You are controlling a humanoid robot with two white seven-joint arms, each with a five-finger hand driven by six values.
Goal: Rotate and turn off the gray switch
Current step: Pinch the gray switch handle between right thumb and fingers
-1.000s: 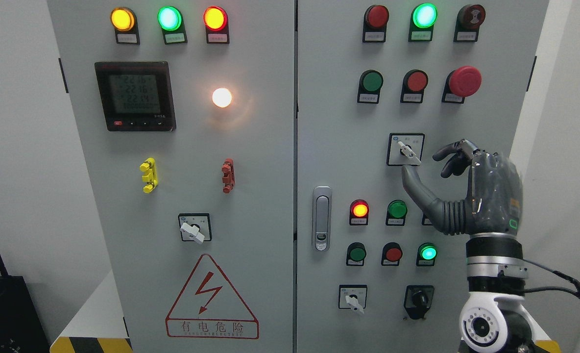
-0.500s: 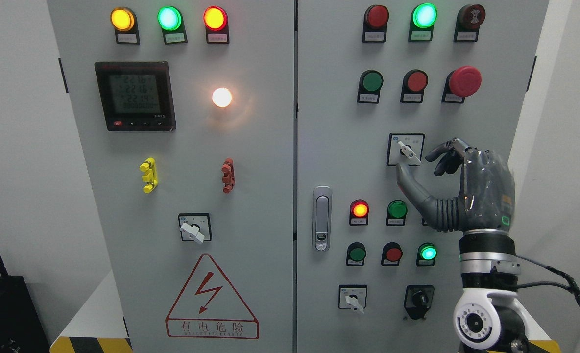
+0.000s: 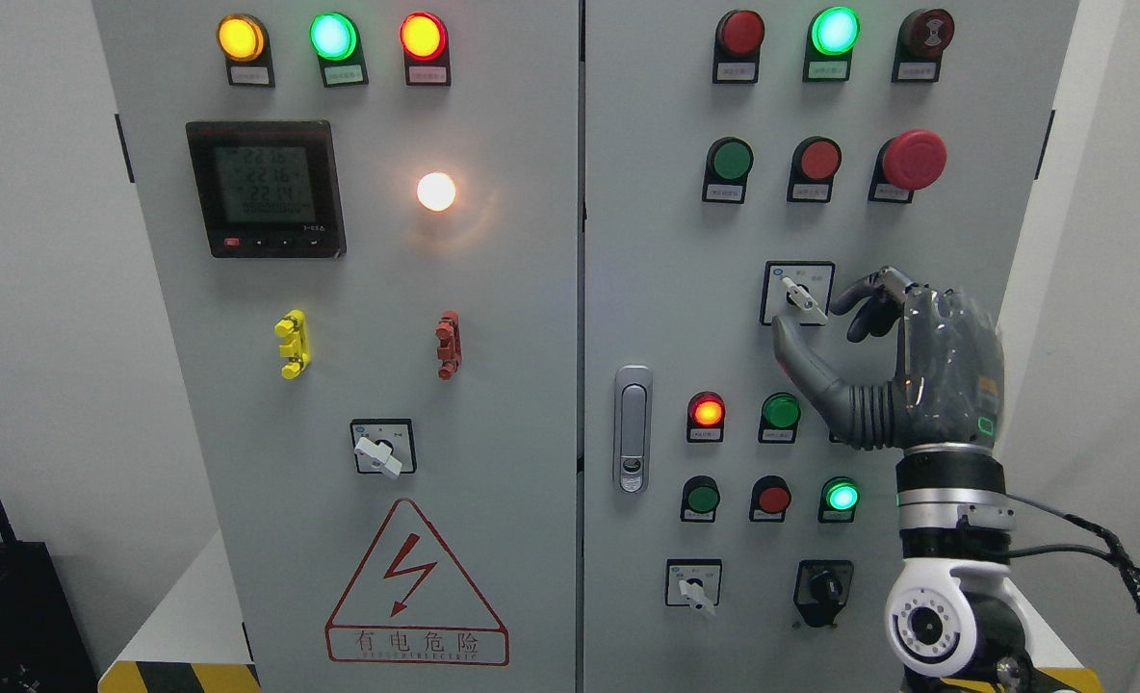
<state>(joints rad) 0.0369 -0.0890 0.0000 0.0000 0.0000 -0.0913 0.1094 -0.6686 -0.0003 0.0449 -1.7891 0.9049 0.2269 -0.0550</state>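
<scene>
- Rising from the lower right edge, our right arm shows a white wrist joint (image 3: 936,626) nearest the camera, with a black cable (image 3: 1109,558) trailing off to the right.
- Above the wrist we see the right hand (image 3: 902,371), dark gray, held up in front of the cabinet's right door (image 3: 647,241).
- Its fingers (image 3: 868,294) are curled into a loose pinch, and the thumb (image 3: 801,356) reaches up from below; the gap between them is not closed, and we see nothing gripped.
- The gray switch (image 3: 805,298) sits in a black-framed square plate at mid-height on the right door, its pale lever pointing down and to the right. The thumb tip lies just below the lever and the fingertips just to its right; we cannot tell whether either touches it.
- Near the hand, a row with a lit red lamp (image 3: 707,412) and a green button (image 3: 780,411) lies under the switch.
- On the left door we read a red triangle warning sign (image 3: 416,587) with a lightning bolt and the characters 有电危险.
- Higher up, a digital meter (image 3: 265,188) shows rows of digits too faint to read with certainty.
- Small labels under the lamps and buttons are too small to read.
- A red mushroom button (image 3: 912,159) sits at the upper right of the right door.
</scene>
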